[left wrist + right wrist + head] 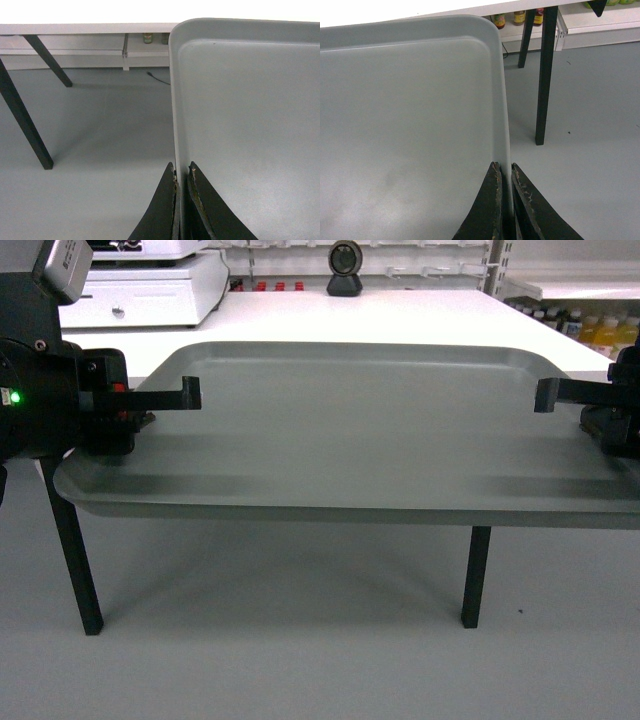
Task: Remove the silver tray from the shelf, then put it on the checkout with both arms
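The silver tray (350,430) hangs level in the air, carried between the two arms, just in front of the white tabletop (400,315) where the black scanner (345,268) stands at the far edge. Grey floor and black table legs show beneath it. The left hand (182,172) is clenched on the tray's left rim, one jaw outside the lip and one inside it. The right hand (503,170) pinches the right rim the same way.

The tray looks stiff and flat, likely light for its size, but smooth plastic gives little bite to narrow jaws. Gripping the two short edges opposite each other seems the sound choice. If one arm leads the other, I reckon it could twist or slip out. From the head view I can't tell whether its far edge already overlaps the tabletop.
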Motion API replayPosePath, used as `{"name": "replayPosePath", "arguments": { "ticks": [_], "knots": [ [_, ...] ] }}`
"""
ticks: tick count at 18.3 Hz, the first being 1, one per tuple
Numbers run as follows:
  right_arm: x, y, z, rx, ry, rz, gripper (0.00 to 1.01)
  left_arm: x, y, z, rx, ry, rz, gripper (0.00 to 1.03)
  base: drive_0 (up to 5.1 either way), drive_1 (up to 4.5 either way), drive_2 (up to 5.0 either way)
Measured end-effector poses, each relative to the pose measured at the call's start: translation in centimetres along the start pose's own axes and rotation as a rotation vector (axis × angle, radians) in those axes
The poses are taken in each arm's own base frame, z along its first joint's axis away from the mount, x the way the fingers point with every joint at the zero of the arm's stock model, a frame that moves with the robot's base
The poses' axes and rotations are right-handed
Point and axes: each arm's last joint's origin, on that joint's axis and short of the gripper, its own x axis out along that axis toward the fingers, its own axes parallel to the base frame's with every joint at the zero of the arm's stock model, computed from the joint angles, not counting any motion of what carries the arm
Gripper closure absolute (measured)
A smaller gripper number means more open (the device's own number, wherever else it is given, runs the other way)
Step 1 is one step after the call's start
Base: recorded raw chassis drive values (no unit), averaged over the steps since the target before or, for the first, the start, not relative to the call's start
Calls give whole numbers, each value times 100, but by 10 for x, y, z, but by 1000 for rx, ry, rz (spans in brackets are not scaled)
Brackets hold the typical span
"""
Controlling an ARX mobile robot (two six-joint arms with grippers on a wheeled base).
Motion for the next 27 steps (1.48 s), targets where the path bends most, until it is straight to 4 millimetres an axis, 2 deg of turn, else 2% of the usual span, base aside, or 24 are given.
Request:
{"name": "replayPosePath", "arguments": {
  "ticks": [8, 27],
  "knots": [
    [0, 0, 0, 0, 1, -1, 98, 0, -1, 0, 0, -3, -2, 99, 0, 28, -27],
    [0, 0, 0, 1, -2, 1, 98, 0, -1, 0, 1, -4, -3, 99, 1, 434, -432]
  ]
}}
